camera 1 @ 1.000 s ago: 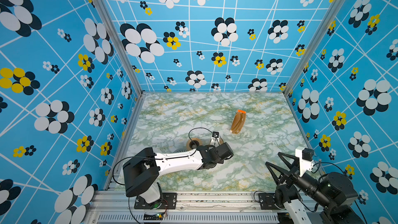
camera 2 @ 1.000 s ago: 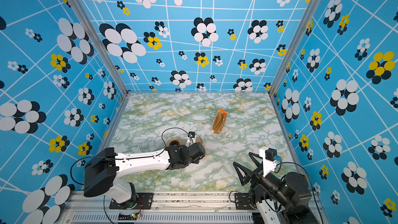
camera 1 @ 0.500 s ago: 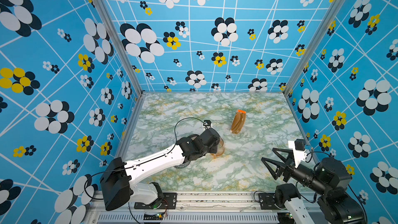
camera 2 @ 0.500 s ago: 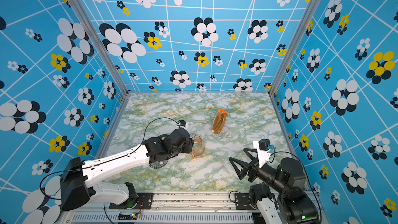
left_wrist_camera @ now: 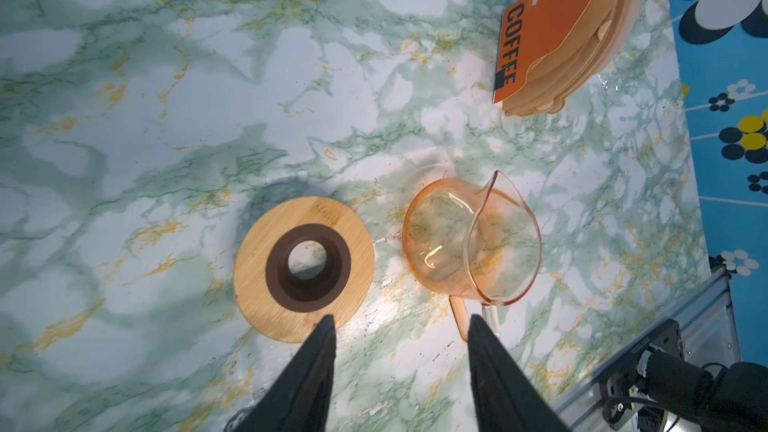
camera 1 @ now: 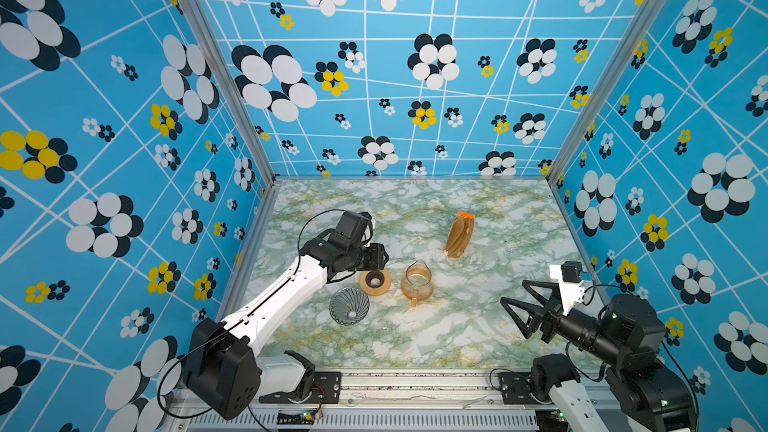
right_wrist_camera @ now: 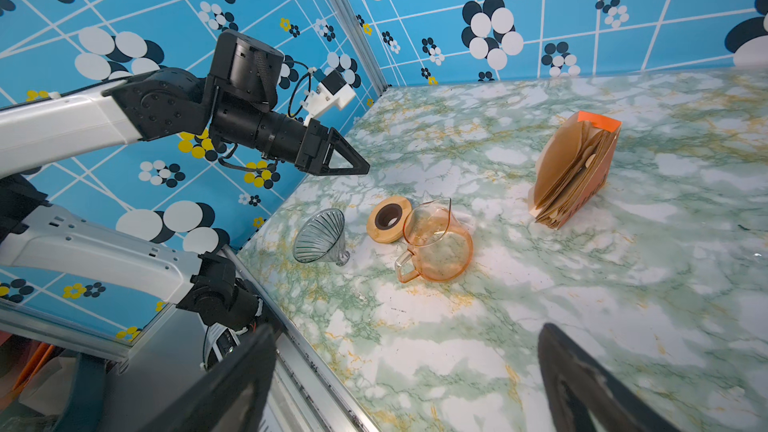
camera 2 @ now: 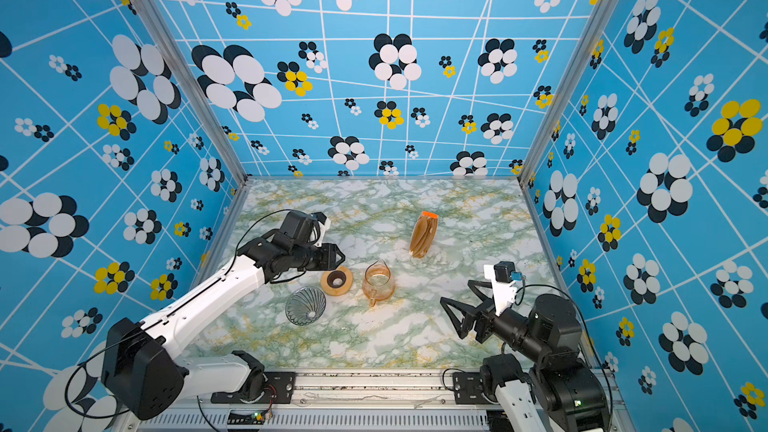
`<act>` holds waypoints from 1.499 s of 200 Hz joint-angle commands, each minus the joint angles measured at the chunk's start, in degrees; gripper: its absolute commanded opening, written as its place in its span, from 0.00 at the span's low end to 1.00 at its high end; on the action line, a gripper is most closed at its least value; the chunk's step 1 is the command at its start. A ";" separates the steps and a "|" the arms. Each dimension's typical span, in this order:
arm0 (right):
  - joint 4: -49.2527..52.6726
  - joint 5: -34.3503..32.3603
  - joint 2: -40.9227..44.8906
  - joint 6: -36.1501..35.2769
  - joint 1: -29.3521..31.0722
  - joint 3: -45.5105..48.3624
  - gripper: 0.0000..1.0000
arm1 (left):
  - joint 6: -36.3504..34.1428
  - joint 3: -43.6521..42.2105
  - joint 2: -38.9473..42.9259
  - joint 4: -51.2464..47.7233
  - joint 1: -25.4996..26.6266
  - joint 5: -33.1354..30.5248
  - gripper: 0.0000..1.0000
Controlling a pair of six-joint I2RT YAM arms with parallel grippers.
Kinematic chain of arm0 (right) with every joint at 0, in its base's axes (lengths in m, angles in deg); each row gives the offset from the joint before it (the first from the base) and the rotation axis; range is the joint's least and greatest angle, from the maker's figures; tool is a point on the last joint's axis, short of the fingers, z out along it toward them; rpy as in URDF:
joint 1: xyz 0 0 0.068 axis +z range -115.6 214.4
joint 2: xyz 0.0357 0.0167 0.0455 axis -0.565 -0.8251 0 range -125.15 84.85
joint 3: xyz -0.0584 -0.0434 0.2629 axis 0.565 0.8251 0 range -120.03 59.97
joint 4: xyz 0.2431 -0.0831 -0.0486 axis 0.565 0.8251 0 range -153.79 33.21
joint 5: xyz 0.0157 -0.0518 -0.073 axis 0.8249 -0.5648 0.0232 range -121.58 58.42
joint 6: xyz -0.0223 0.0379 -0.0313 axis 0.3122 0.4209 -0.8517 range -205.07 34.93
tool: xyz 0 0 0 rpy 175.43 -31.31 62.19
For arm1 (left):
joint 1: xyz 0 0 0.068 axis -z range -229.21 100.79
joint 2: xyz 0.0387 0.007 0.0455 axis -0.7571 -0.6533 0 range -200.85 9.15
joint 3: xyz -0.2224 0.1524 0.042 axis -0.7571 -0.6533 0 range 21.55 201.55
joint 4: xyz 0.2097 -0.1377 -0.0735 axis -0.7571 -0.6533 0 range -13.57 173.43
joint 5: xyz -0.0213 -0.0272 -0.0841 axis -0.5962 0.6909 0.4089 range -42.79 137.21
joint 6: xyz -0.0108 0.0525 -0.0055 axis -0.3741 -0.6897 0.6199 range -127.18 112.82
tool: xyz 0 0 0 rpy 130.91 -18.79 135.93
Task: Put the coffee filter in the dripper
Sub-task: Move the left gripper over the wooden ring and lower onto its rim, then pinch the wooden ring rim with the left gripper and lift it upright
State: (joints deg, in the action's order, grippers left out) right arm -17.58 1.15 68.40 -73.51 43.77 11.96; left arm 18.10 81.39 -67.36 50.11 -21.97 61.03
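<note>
In both top views my left gripper [camera 1: 383,257] hangs spread and empty over the marble-print table [camera 1: 478,326], at ten o'clock of the flat wooden ring [camera 1: 365,284]. The dripper [camera 1: 349,305], ribbed grey glass, stands upright at the ring's seven o'clock. The amber glass carafe [camera 1: 417,282] stands just beside the ring at three o'clock. My right gripper [camera 1: 514,292] is spread wide near the four o'clock edge.

In the left wrist view, tapered black fingers [left_wrist_camera: 316,367] stand apart.

In the right wrist view, the stack of paper filters [right_wrist_camera: 573,176] stands upright, with bare marble around it.
</note>
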 commanded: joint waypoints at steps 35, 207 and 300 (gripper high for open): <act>-2.57 1.02 1.37 0.72 0.39 1.35 0.99 | -8.82 4.17 -8.30 -5.53 -7.82 7.75 0.50; -2.74 -0.21 2.97 0.95 0.31 1.86 0.99 | -14.75 8.99 -23.52 -13.66 -15.07 10.87 0.58; -2.39 -0.60 3.43 1.03 0.35 1.78 0.98 | -12.54 8.82 -28.49 -13.92 -15.72 13.68 0.56</act>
State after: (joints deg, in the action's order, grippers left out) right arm -19.48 1.35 70.94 -72.79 43.77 13.41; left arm 4.94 89.26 -94.68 37.12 -36.70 72.62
